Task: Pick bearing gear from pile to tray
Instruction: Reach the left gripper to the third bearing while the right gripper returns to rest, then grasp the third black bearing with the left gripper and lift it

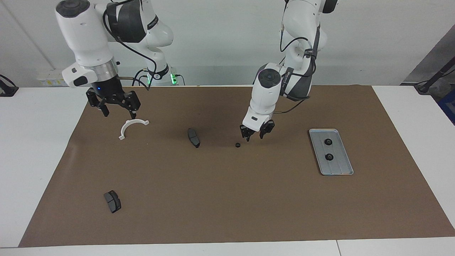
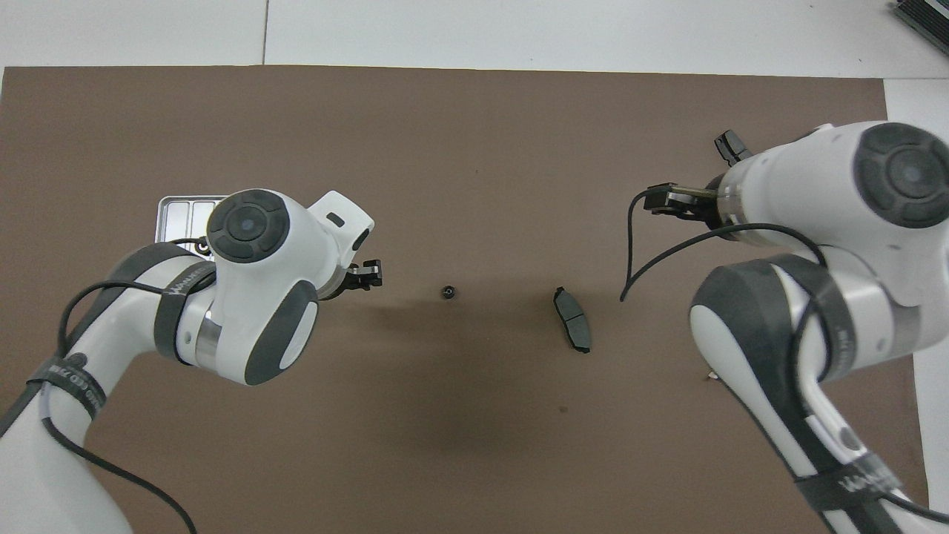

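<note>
A tiny black round gear lies on the brown mat, just beside the left gripper, open and empty; two gears sit in the ridged silver tray toward the left arm's end; right gripper spread, empty, over the white bracket; no writing readable.

One camera sits high across the table, facing both robots and taking in the whole brown mat from a distance. The other hangs above the robots' end, looking steeply down and forward, closer in. Both share the mat's middle, including the loose gear and the brake pad.
</note>
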Robot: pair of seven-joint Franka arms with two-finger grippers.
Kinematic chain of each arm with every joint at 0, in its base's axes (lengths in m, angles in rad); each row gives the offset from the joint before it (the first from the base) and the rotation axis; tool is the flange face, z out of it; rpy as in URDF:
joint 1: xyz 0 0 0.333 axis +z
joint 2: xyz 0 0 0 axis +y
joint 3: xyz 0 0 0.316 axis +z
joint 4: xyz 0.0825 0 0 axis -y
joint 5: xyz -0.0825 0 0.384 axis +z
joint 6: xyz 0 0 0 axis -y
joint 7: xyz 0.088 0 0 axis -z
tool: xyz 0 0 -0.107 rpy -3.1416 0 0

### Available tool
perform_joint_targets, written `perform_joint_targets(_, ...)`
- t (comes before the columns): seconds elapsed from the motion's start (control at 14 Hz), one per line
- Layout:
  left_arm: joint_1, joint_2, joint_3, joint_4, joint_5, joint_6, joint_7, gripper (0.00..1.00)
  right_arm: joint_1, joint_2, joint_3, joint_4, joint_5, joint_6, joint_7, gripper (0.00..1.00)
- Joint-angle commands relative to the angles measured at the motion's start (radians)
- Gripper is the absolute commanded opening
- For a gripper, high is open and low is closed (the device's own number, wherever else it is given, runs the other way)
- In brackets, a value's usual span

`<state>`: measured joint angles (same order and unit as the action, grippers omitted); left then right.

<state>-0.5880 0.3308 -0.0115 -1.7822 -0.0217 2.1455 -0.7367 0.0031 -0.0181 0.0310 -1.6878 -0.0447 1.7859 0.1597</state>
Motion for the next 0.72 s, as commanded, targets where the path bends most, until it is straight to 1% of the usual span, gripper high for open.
perform_joint_targets(0.0, -0.027, 0.073, 0.016, 0.089, 0.000, -0.001, -0.030, 0.63, -0.018, 0.029, 0.012, 0.060, 0.009, -0.069, -0.035, 1.00)
perform_joint_targets(0.07, -0.045, 0.097, 0.016, 0.092, 0.000, 0.000, -0.033, 0.63, -0.020, 0.030, 0.012, 0.066, 0.009, -0.063, -0.037, 1.00)
perform_joint_targets(0.14, -0.087, 0.128, 0.019, 0.093, 0.002, 0.001, -0.046, 0.63, -0.022, 0.036, 0.012, 0.074, 0.011, -0.059, -0.038, 1.00)
perform_joint_targets(0.29, -0.096, 0.131, 0.019, 0.089, 0.008, 0.011, -0.061, 0.63, -0.028, 0.043, 0.016, 0.088, 0.011, -0.106, -0.045, 1.00)
perform_joint_targets(0.43, -0.090, 0.132, 0.019, 0.080, 0.009, 0.036, -0.059, 0.63, -0.020, 0.032, 0.020, 0.077, 0.028, -0.160, -0.046, 1.00)
perform_joint_targets(0.64, -0.081, 0.134, 0.019, 0.060, 0.011, 0.051, -0.044, 0.63, -0.020, 0.017, 0.021, 0.060, 0.029, -0.186, -0.046, 1.00)
